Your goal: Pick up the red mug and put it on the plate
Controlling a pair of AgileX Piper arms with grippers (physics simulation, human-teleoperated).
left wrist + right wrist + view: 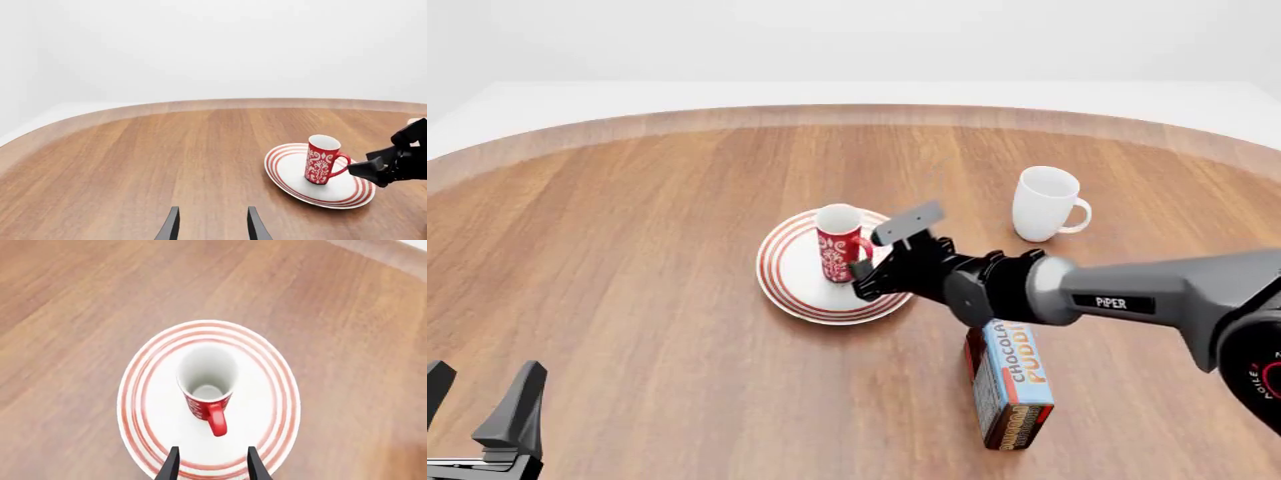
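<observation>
Two mugs, the red mug (839,254) upright on the one plate (794,282) and a white mug (1045,203), while the right gripper (864,283), jaws apart, reaches beside its handle and the left gripper (478,400) hangs apart.

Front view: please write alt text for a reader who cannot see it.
The red mug stands upright on the plate, with the open right gripper just beside its handle, not holding it. A white mug and a chocolate pudding box sit to the right; the left gripper idles at the near left.
</observation>
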